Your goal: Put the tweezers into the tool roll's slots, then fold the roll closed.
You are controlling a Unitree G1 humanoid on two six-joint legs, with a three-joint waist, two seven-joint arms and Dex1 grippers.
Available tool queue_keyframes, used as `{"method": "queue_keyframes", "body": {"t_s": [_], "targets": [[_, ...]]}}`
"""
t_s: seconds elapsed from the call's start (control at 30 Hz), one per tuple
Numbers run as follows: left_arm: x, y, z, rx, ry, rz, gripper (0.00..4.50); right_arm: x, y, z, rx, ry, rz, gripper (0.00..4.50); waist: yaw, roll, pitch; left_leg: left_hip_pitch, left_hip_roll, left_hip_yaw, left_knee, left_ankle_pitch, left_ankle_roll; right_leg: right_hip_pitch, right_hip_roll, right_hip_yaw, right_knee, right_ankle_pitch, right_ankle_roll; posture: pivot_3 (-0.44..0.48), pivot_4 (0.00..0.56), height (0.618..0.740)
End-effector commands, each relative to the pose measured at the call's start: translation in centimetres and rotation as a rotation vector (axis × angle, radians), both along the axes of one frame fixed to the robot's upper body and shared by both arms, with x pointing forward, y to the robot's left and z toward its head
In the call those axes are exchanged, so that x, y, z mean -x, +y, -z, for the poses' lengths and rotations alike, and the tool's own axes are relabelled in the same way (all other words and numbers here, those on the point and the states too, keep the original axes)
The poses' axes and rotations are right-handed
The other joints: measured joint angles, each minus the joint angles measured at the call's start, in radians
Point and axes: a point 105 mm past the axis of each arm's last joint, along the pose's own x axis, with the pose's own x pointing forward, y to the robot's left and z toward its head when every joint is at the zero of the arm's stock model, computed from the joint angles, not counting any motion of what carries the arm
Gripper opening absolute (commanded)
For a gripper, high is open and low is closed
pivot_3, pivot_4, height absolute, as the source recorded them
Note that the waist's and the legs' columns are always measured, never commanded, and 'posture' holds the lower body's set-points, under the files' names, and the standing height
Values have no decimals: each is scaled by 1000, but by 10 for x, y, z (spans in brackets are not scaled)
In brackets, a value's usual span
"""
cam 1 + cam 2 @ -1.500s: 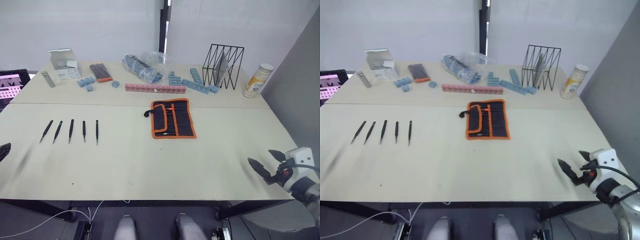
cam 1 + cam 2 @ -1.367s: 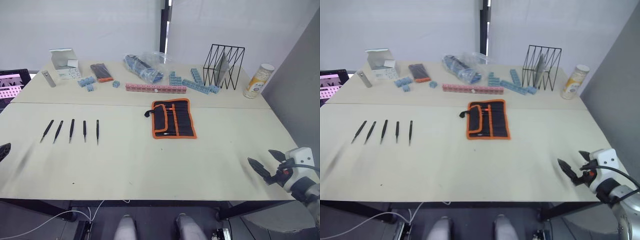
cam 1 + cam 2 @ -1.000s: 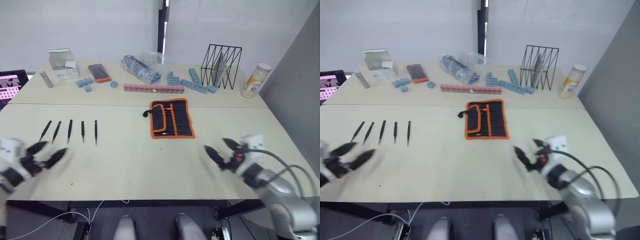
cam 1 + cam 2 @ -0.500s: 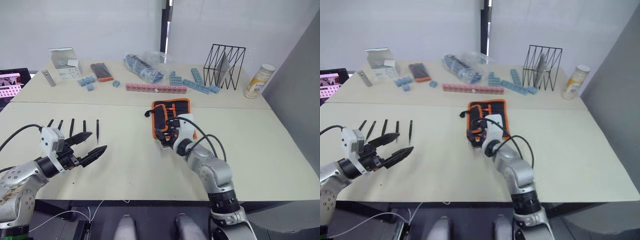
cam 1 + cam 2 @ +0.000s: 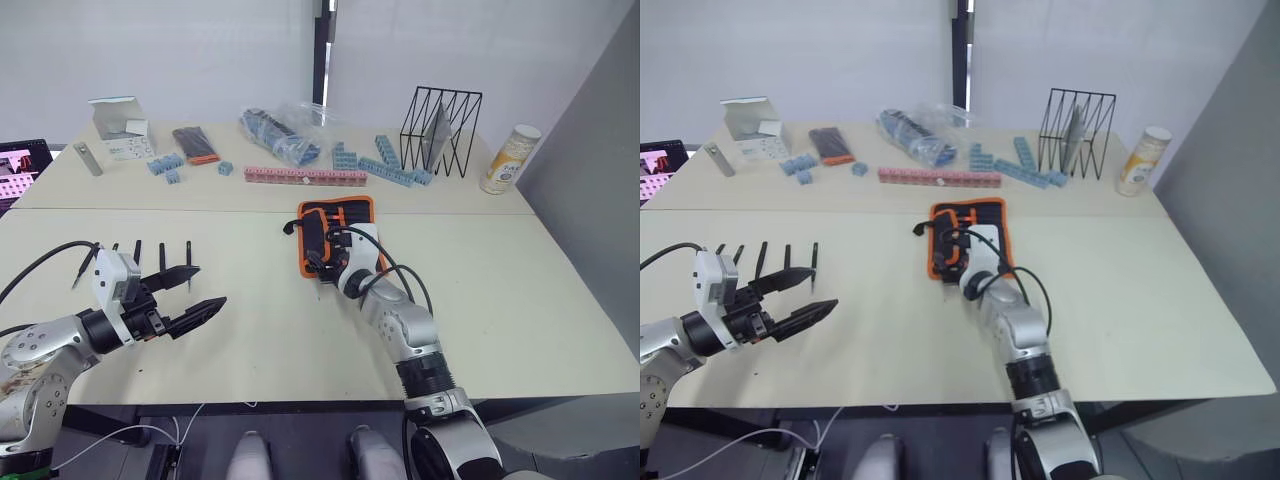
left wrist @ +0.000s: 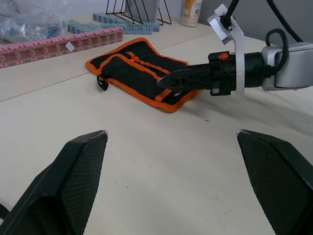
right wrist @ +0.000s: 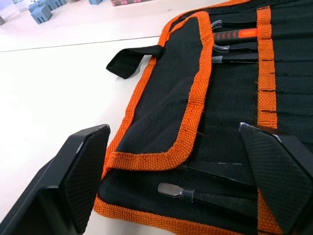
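Observation:
The tool roll lies unrolled at mid-table, black with orange edging, one flap folded over its left side. Its slots hold an orange-handled tool and a few slim metal-tipped tools. My right gripper hovers open at the roll's near edge, holding nothing; in the left wrist view the right gripper points at that edge. The tweezers lie in a row on the left of the table. My left gripper hangs open and empty just in front of them, its body hiding their near ends.
Along the back edge stand a white box, a small black pack with an orange end, blue blocks, a pink block strip, a plastic bag, a black wire rack and a yellow canister.
Both arms swung inward from the table's sides. The right gripper swung left to the roll's near edge; the left gripper came in in front of the tweezers. Nothing was grasped.

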Motion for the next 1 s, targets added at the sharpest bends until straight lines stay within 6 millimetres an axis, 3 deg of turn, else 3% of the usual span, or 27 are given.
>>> {"method": "queue_keyframes", "body": {"t_s": [0.03, 0.3, 0.47, 0.87, 1.0], "targets": [[1, -4, -15, -7, -55, 12, 4500, 6, 27, -8, -74, 1, -64, 4480, -2, 0, 0, 0, 0, 0, 0, 0, 0, 0, 0, 0, 0, 0, 0, 0, 150, 663], [2, -3, -14, -6, -55, -3, 4500, 16, 44, -24, -88, -66, -144, 4480, -3, 1, 0, 0, 0, 0, 0, 0, 0, 0, 0, 0, 0, -1, -1, 0, 150, 663], [2, -2, -15, -6, -57, -10, 4500, 22, 50, -24, -75, -74, -166, 4480, -2, 1, 0, -1, 0, 0, 0, 0, 0, -1, 0, 0, 0, -2, -3, 0, 150, 663], [1, -3, -14, -10, -50, -2, 4500, 5, 30, -26, -113, -61, -50, 4480, -1, 1, 0, -1, 0, 0, 0, 0, 0, -1, 0, 0, 0, -2, -4, 0, 150, 663], [1, -3, -13, -15, -46, 0, 4500, 6, 32, -25, -122, -55, -57, 3410, -2, 1, 1, -1, 0, 0, 0, 0, 0, -1, 0, 0, 0, -2, -4, 0, 150, 663]]}}
